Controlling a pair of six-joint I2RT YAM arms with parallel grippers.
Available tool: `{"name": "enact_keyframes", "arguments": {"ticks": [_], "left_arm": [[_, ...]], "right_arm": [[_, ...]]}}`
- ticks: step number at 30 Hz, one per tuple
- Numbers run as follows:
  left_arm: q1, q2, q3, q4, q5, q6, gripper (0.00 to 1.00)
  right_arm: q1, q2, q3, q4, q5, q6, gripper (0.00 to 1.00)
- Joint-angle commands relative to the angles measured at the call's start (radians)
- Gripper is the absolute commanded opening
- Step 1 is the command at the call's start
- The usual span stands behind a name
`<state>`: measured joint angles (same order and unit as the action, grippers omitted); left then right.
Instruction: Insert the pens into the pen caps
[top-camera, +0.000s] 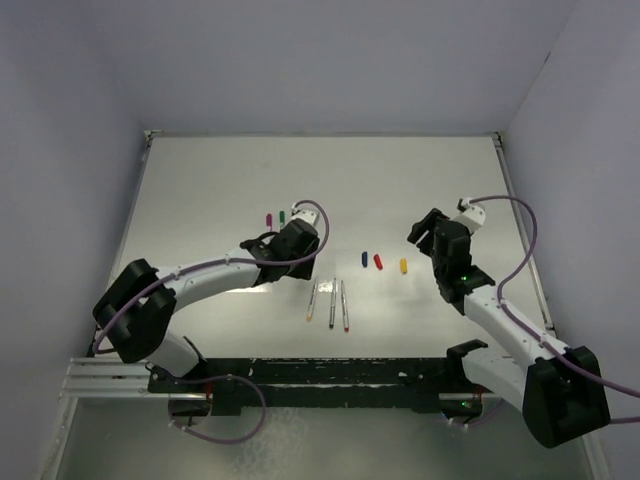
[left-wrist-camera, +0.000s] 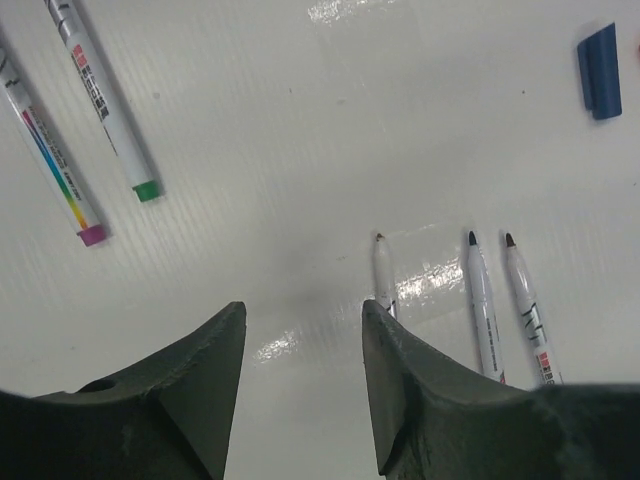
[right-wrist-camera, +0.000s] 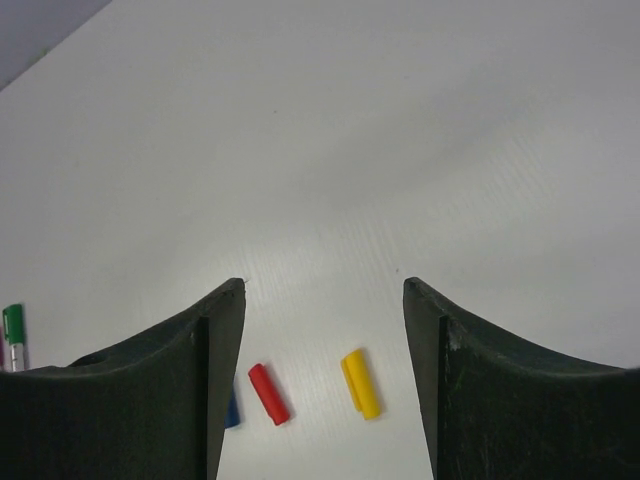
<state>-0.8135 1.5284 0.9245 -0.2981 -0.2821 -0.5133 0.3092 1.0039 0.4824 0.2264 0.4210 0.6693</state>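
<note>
Jaws on both arms stand spread, holding nothing. From above, three uncapped pens (top-camera: 332, 303) lie side by side on the tabletop (top-camera: 400, 180) between the arms, with the blue cap (top-camera: 364, 258), red cap (top-camera: 378, 261) and yellow cap (top-camera: 403, 266) just beyond them. Left wrist: two capped pens (left-wrist-camera: 100, 95) lie upper left, apart from the left jaws. Right wrist: red and yellow caps show through the right jaws' gap.

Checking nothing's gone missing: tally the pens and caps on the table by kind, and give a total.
Capped pens: 2 (purple, green)
Uncapped pens: 3
Loose caps: 3 (blue, red, yellow)
Total: 8
</note>
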Motion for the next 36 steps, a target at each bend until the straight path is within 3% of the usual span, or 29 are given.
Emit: {"name": "enact_keyframes", "arguments": {"ticks": [1,7,12,24,29,36], "left_arm": [[-0.04,-0.067,-0.025,-0.02,0.03,-0.013,0.54],[-0.095,-0.049,-0.037,-0.018,0.063,-0.015,0.56],[-0.117,-0.023,-0.038,-0.009,0.084,-0.018,0.64],[-0.147,0.077,-0.018,-0.044,0.082,-0.037,0.65],[-0.173,0.121,-0.011,-0.083,0.054,-0.054,0.63],[-0.207,0.134,-0.047,-0.131,0.042,-0.103,0.51]], "right_arm": [[-0.002,0.029,0.02,-0.063,0.042,0.068,0.66],[-0.003,0.051,-0.004,-0.055,0.03,0.118,0.64],[-0.002,0.054,-0.028,-0.029,0.019,0.114,0.61],[-0.002,0.069,-0.043,-0.002,0.002,0.108,0.6],[-0.002,0.065,-0.046,0.006,-0.003,0.107,0.59],[-0.002,0.042,-0.04,0.001,-0.023,0.107,0.58]]}}
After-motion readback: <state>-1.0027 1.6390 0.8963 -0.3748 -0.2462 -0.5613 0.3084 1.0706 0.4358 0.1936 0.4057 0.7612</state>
